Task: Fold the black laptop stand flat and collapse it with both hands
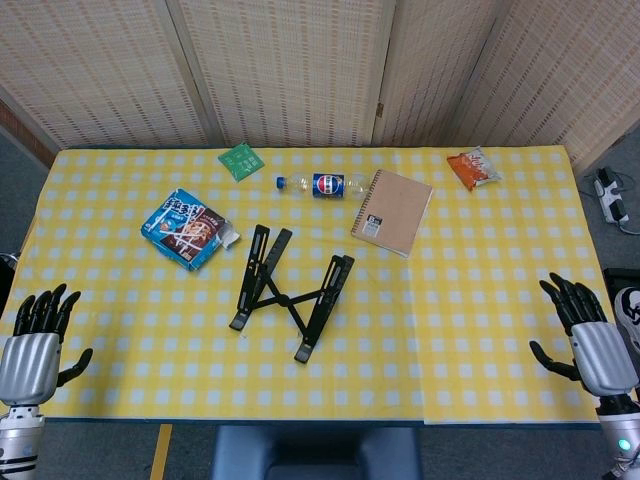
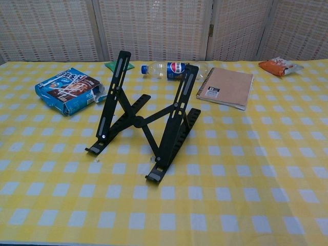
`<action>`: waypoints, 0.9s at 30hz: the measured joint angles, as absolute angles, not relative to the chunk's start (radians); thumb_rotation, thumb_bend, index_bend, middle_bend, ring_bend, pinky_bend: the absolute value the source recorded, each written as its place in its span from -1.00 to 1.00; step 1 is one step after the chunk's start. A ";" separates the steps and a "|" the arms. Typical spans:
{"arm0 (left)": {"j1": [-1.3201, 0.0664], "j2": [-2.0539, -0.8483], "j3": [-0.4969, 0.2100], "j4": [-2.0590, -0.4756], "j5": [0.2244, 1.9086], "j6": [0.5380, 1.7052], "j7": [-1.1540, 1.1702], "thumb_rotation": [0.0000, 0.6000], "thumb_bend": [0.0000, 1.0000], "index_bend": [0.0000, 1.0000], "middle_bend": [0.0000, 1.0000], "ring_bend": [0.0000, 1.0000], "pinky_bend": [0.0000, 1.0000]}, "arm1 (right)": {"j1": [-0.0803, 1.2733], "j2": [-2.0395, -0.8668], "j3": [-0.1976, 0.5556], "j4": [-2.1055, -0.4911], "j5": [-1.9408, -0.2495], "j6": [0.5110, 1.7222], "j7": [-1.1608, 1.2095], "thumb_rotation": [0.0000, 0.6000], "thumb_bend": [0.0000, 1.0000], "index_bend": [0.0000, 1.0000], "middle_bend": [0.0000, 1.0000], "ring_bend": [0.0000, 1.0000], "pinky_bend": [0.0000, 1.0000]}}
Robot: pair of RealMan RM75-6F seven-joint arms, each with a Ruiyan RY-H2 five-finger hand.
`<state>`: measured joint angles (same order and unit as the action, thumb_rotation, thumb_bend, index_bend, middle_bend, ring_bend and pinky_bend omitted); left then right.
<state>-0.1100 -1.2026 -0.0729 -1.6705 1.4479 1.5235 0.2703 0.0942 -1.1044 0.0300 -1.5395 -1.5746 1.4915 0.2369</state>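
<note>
The black laptop stand (image 1: 288,290) stands unfolded in the middle of the yellow checked table (image 1: 460,330). In the chest view the laptop stand (image 2: 146,120) has both side arms raised and crossed struts between them. My left hand (image 1: 38,340) hovers at the table's front left edge, fingers spread, holding nothing. My right hand (image 1: 588,335) is at the front right edge, also spread and empty. Both hands are far from the stand. Neither hand shows in the chest view.
A blue snack box (image 1: 188,229) lies left of the stand. Behind it are a plastic bottle (image 1: 322,185), a green packet (image 1: 241,160), a brown spiral notebook (image 1: 392,212) and an orange snack bag (image 1: 473,168).
</note>
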 measured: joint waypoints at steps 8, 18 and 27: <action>-0.110 -1.203 -0.070 -1.670 1.449 1.517 0.266 1.00 -0.38 -0.70 -0.87 -0.97 -1.00 | 0.108 -1.105 0.022 -1.539 -1.585 1.458 0.256 1.00 -0.31 -1.00 -0.91 -0.94 -1.00; -0.110 -1.196 -0.065 -1.680 1.463 1.511 0.248 1.00 -0.38 -0.70 -0.87 -0.97 -1.00 | 0.181 -1.111 0.024 -1.536 -1.597 1.354 0.410 1.00 -0.31 -1.00 -0.92 -0.93 -1.00; -0.105 -1.191 -0.059 -1.685 1.471 1.515 0.234 1.00 -0.38 -0.69 -0.87 -0.96 -1.00 | 0.364 -1.138 0.038 -1.539 -1.609 1.106 0.640 1.00 -0.31 -1.00 -0.94 -0.93 -1.00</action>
<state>-0.1052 -1.1906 -0.0592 -1.6854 1.4711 1.5151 0.2337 0.3636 -1.1385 0.0384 -1.5392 -1.6093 1.1059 0.6397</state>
